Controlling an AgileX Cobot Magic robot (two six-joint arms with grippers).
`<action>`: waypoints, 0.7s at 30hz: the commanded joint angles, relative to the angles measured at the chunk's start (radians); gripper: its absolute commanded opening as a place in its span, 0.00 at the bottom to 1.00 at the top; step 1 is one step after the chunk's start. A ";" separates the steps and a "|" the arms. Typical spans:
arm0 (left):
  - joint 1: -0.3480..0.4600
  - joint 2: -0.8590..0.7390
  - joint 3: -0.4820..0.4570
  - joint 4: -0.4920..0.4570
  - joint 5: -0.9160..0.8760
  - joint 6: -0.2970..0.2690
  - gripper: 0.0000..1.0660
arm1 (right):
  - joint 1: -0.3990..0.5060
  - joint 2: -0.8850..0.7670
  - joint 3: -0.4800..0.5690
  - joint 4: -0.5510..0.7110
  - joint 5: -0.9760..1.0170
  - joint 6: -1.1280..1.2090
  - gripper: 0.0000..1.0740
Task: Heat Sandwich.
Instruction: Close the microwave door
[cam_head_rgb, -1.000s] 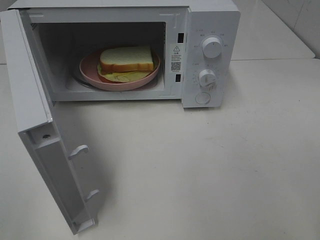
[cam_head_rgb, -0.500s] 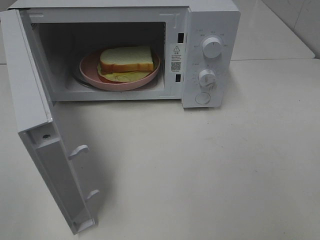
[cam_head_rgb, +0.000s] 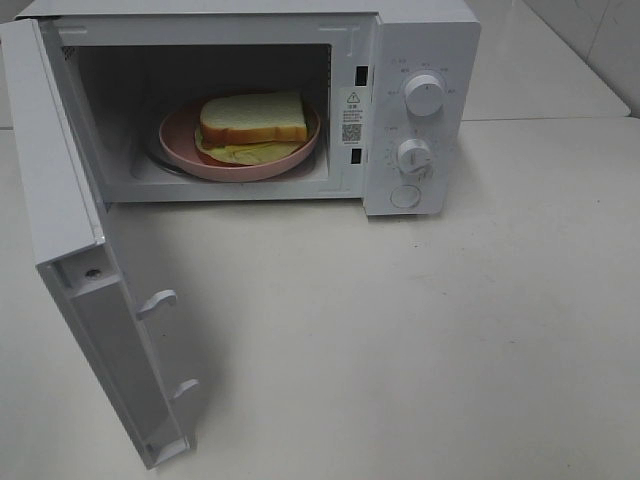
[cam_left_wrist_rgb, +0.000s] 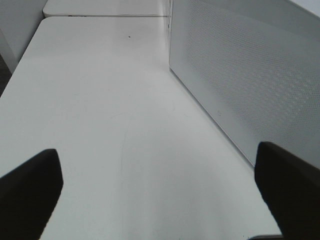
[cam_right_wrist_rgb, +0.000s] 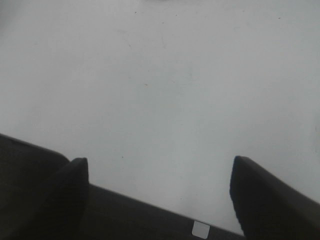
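Unchanged: sandwich (cam_head_rgb: 253, 118) on plate (cam_head_rgb: 178, 140) inside microwave (cam_head_rgb: 425, 40) at table's (cam_head_rgb: 450, 330) back edge, door (cam_head_rgb: 60, 200) not yet shut, left gripper (cam_left_wrist_rgb: 157, 170) and right gripper (cam_right_wrist_rgb: 160, 170) gaping, empty.

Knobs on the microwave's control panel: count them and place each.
2. The upper knob sits near the top of the control panel; the lower knob is directly beneath it, above a flat round button. None appear hidden.

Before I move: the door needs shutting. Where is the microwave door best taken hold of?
I would hold the microwave door at its free end, nearest the camera, coming from the outer face on the left. It stands wide open, and latch hooks stick out of its inner face.
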 joint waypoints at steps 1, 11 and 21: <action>0.001 -0.027 0.003 -0.008 -0.007 -0.001 0.94 | -0.065 -0.036 0.016 0.006 -0.051 0.005 0.71; 0.001 -0.027 0.003 -0.008 -0.007 -0.001 0.94 | -0.245 -0.103 0.039 0.037 -0.090 -0.013 0.70; 0.001 -0.027 0.003 -0.008 -0.007 -0.001 0.94 | -0.369 -0.173 0.039 0.039 -0.090 -0.014 0.70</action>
